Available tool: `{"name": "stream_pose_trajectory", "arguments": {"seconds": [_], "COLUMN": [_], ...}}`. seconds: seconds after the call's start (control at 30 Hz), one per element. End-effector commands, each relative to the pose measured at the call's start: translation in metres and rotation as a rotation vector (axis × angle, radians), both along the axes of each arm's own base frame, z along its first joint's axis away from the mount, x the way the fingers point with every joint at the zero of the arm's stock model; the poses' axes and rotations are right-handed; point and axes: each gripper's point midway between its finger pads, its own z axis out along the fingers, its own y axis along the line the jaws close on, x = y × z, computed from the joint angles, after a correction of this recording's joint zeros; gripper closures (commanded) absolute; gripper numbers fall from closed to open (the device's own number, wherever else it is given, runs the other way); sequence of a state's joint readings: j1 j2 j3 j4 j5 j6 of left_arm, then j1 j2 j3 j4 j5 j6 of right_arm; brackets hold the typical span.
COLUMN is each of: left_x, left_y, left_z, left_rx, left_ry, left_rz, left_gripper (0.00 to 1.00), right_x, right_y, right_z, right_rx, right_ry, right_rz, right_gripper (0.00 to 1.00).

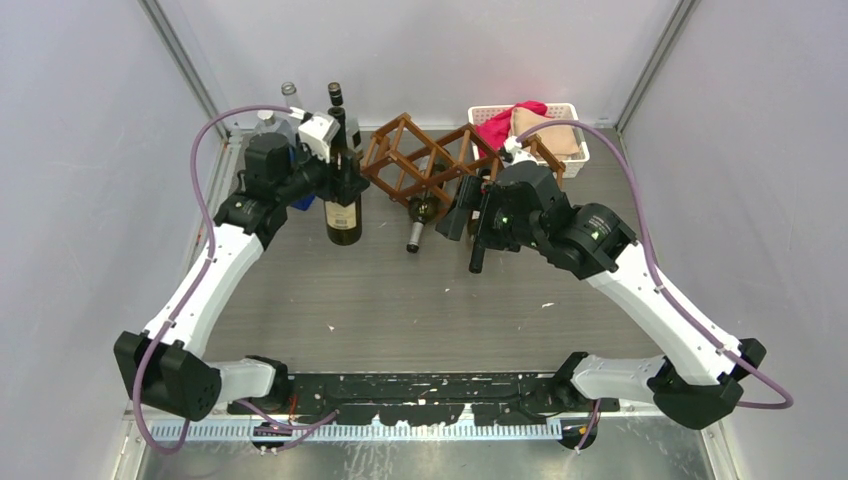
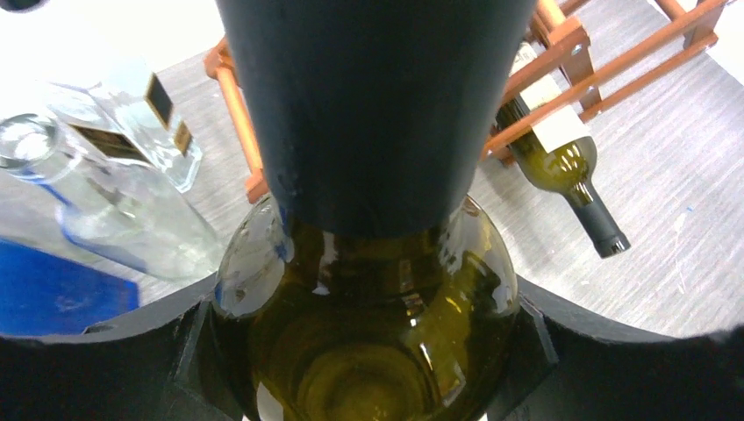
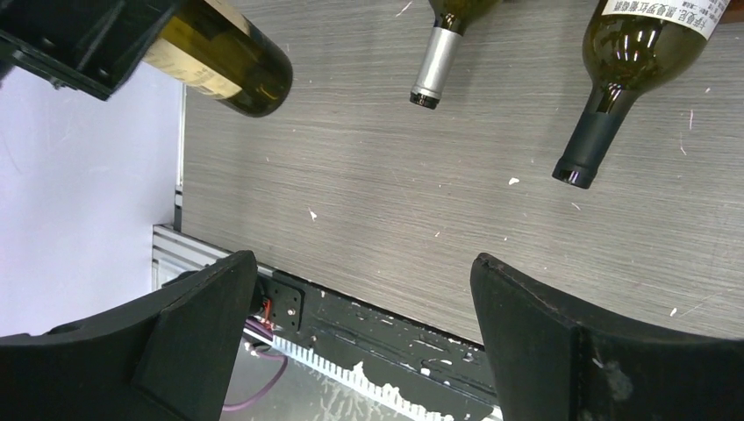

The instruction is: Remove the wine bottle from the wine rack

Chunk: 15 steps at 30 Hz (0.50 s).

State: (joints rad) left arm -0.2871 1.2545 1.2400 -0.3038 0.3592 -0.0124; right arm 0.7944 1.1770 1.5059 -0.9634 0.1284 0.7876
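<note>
The brown wooden wine rack (image 1: 430,160) stands at the back middle of the table. My left gripper (image 1: 345,172) is shut on the neck and shoulder of a dark green wine bottle (image 1: 343,212), held upright just left of the rack; the left wrist view shows it between the jaws (image 2: 368,333). Two more bottles lie in the rack's lower cells, necks pointing forward: one silver-capped (image 1: 414,236), one dark-capped (image 1: 477,255). My right gripper (image 1: 470,225) hovers over the dark-capped bottle (image 3: 632,61), open and empty (image 3: 364,307).
Clear glass bottles (image 1: 285,112) stand behind the left arm, also in the left wrist view (image 2: 114,175). A white basket (image 1: 578,118) with pink and tan cloths sits at the back right, behind the rack. The enclosure walls stand on both sides.
</note>
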Motion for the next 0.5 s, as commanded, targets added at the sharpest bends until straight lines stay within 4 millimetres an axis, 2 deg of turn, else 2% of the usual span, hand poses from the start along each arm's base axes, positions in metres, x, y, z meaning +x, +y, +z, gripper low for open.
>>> {"name": "stream_pose_trajectory", "arguments": {"seconds": [0.0, 0.17, 0.3, 0.47], "left_x": [0.004, 0.016, 0.038, 0.055], "left_y": [-0.014, -0.002, 0.001, -0.006], "left_z": [0.042, 0.025, 0.006, 0.001], "left_rx": [-0.109, -0.119, -0.132, -0.143], "left_ry": [-0.166, -0.209, -0.233, -0.324], "left_rz": [-0.087, -0.122, -0.131, -0.181], "left_gripper": [1.0, 1.0, 1.0, 1.0], "right_x": [0.015, 0.021, 0.025, 0.029], "right_y": [0.007, 0.016, 0.023, 0.025], "right_z": [0.019, 0.019, 0.018, 0.014], "right_rx": [0.036, 0.036, 0.046, 0.037], "right_ry": [-0.073, -0.076, -0.081, -0.084], "right_rz": [-0.011, 0.008, 0.017, 0.015], "right_gripper": [0.03, 0.05, 0.06, 0.07]}}
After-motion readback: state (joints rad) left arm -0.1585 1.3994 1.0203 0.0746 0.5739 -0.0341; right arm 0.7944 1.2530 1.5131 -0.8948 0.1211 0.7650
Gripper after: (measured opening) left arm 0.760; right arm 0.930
